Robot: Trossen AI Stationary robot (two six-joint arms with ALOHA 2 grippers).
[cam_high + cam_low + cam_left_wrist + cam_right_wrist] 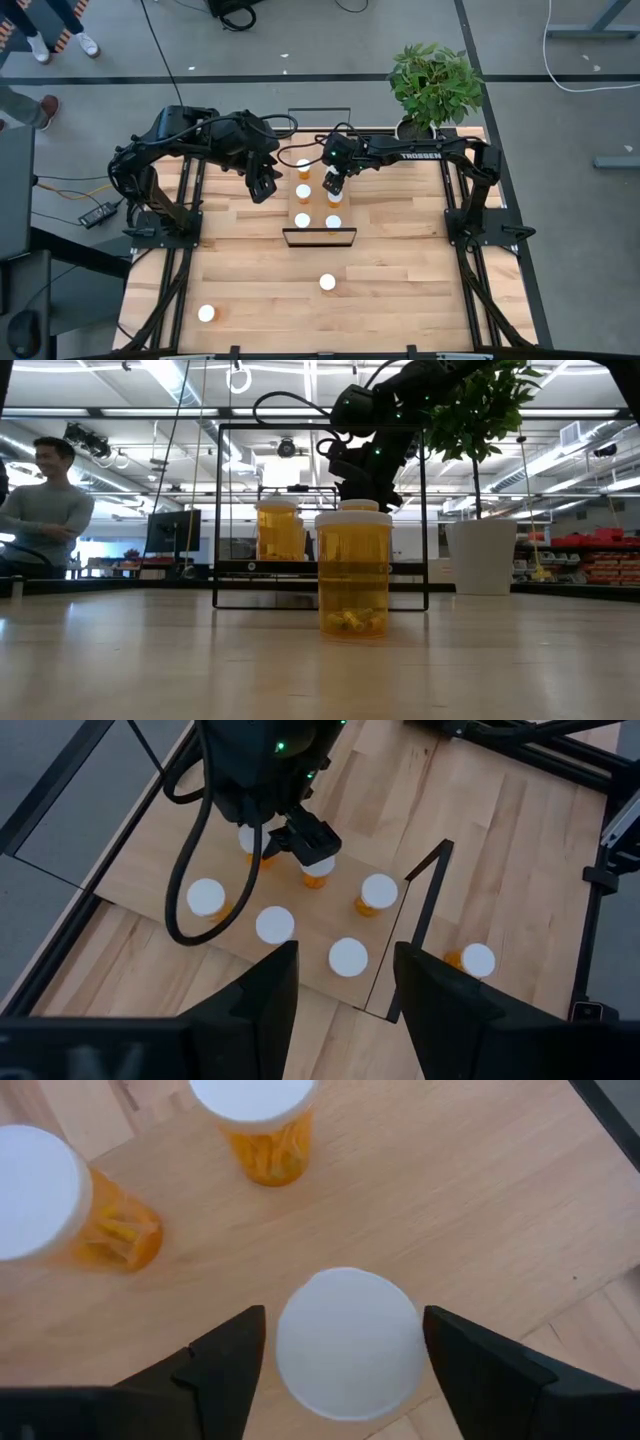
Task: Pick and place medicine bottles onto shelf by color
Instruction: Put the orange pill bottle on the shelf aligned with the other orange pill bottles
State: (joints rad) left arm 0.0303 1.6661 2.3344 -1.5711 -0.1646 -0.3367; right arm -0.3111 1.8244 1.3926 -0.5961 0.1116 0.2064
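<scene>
**Currently: Right Gripper Straddling a Bottle on the Shelf**

Nearest the front edge of the table, two medicine bottles remain unplaced: one front-left bottle (206, 313) and one mid-table bottle (327, 283), both upright on the tabletop (400, 290), well apart from either arm.

Farther back lies the shelf (318, 208), its long axis running front to back. Several capped bottles stand on it in two rows, among them the front pair (302, 220) nearest the black frame (319, 238).

The right gripper (340, 1342) is positioned over the shelf's right row. Its fingers (225, 1350) are spread wide, one on each side of a white-capped bottle (345, 1342), with clear gaps to the cap; nothing is clamped. The bottle stands upright, its axis vertical, directly below and between the fingers. Two amber bottles (262, 1125) stand just beyond it.

The left gripper (345, 985) hangs beside the shelf's left edge, fingers apart and empty.

Judgement: the right arm is the nearer one to this bottle; whether it grasps or withdraws cannot be told.
</scene>
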